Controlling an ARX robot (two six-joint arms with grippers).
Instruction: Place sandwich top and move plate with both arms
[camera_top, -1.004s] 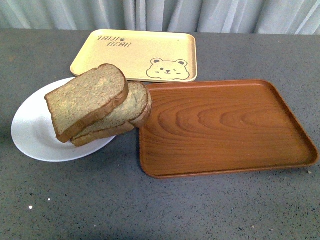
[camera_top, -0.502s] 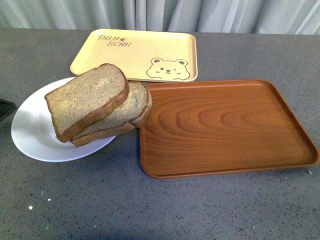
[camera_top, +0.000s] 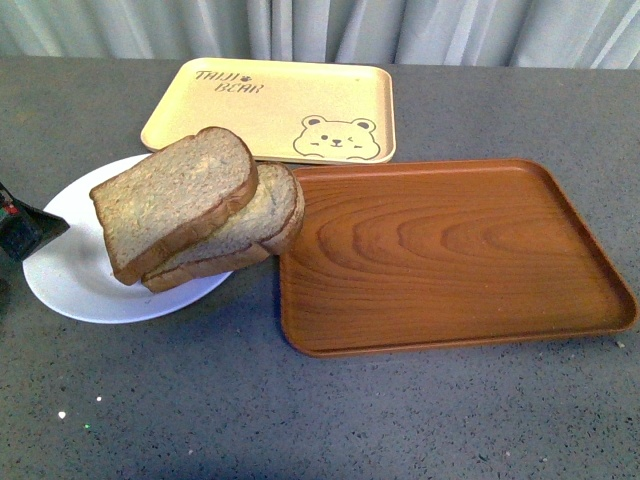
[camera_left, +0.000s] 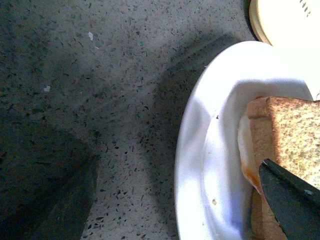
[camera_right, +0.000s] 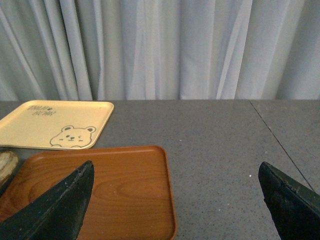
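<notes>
The sandwich top, a thick brown speckled slice, lies tilted on a paler round-topped slice on the white plate at the left. My left gripper shows at the left edge of the front view, beside the plate's rim. In the left wrist view the gripper is open, the plate's rim lies between its fingers, and one finger is over the bread. My right gripper is open and empty out of the front view.
The brown wood-grain tray lies right of the plate, touching the lower slice. A beige bear tray lies behind them. Grey speckled tabletop lies in front, and curtains hang behind the table.
My left gripper has come into the front view from the left edge and moved in toward the plate's rim. The bread, plate and trays have not moved.
</notes>
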